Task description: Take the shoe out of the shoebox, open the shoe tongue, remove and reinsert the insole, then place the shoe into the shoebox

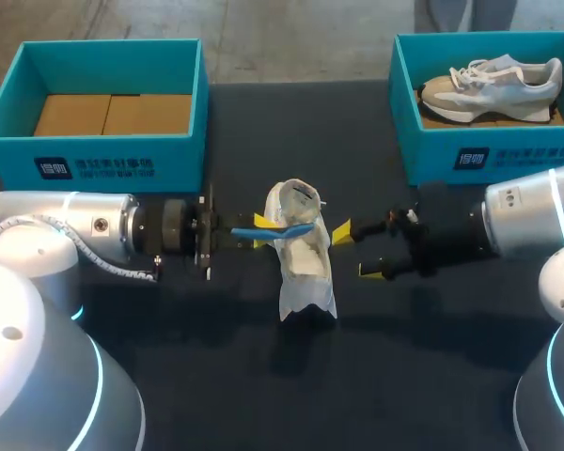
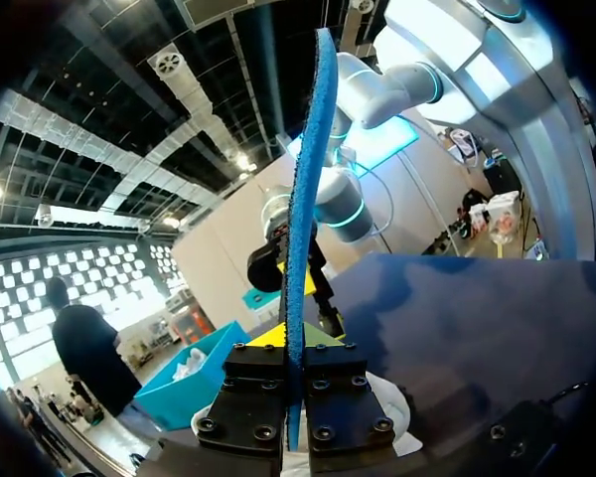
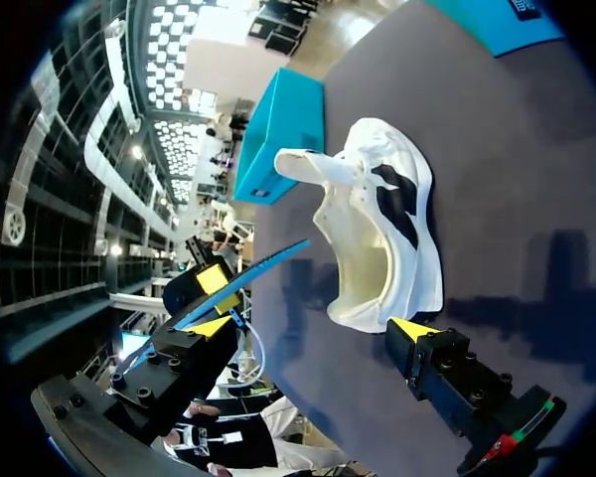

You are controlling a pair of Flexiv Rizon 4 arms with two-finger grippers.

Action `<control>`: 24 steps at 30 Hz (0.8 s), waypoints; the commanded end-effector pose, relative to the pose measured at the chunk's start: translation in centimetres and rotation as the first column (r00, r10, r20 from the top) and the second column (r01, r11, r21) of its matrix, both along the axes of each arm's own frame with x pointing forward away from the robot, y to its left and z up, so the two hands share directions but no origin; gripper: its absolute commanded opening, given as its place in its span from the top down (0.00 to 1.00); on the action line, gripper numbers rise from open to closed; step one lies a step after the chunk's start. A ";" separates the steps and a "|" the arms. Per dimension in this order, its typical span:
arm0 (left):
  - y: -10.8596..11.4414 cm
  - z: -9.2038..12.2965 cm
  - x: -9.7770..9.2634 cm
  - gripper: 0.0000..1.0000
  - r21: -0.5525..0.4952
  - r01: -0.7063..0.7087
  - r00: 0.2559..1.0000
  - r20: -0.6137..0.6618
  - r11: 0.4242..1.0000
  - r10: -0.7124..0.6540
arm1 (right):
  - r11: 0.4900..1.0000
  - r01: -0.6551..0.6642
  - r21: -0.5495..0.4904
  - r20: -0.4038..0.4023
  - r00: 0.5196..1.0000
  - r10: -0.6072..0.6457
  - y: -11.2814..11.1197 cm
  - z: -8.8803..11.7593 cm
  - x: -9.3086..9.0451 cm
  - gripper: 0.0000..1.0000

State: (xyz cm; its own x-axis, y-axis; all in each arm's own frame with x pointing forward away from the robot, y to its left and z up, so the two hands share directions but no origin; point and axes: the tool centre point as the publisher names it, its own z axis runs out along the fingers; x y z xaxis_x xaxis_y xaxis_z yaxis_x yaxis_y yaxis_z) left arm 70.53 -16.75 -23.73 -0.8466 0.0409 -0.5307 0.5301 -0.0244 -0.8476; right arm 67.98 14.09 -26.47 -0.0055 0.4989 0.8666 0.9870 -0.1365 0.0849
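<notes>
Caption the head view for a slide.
Left gripper holds the blue insole by the white shoe; right gripper open opposite.

Head view high behind, downward; wrist views low, close, opposed, white shoe (image 1: pixel 305 268) between them.

Right end effector (image 3: pixel 311 328): fingers spread wide. White shoe (image 3: pixel 382 234) lies on the dark desk (image 3: pixel 517 189) just ahead, opening towards the fingers. Beyond it, left end effector (image 3: pixel 207 293) clamps the blue insole (image 3: pixel 268 263). Teal shoebox (image 3: pixel 278 129) stands behind.
</notes>
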 end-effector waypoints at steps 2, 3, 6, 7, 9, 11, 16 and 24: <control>-0.1 0.0 -0.1 1.00 0.000 -0.004 1.000 0.001 1.000 0.004 | 0.997 -0.005 -0.074 0.065 0.998 0.010 0.2 -0.6 0.4 0.00; 0.0 -0.2 -0.1 1.00 -0.003 -0.005 1.000 0.000 1.000 0.005 | 0.995 -0.004 -0.100 0.078 0.997 0.011 0.2 -0.8 0.5 0.00; 0.0 -0.5 -0.2 1.00 -0.009 -0.005 1.000 -0.005 1.000 0.005 | 0.992 -0.025 -0.126 0.128 0.991 0.041 0.2 -1.2 0.6 0.00; 0.1 -0.6 -0.3 1.00 -0.006 -0.005 1.000 -0.009 1.000 0.005 | 0.990 -0.031 -0.135 0.153 0.987 0.052 0.1 -1.2 0.7 0.00; 0.1 -0.7 -0.3 1.00 -0.002 -0.003 1.000 -0.015 1.000 0.003 | 0.986 -0.041 -0.160 0.172 0.983 0.068 0.1 -1.5 0.7 0.00; 0.1 -0.8 -0.4 1.00 -0.001 0.000 1.000 -0.022 1.000 0.000 | 0.985 -0.058 -0.161 0.184 0.979 0.088 0.0 -1.9 0.9 0.00; 0.1 -1.3 -0.5 1.00 -0.010 -0.003 0.999 -0.036 1.000 0.002 | 0.974 -0.101 -0.205 0.233 0.961 0.149 0.0 -2.6 1.0 0.00; -0.3 -2.4 0.0 1.00 -0.019 -0.002 0.999 -0.047 1.000 0.001 | 0.958 -0.131 -0.254 0.261 0.945 0.198 -0.7 -3.8 1.2 0.00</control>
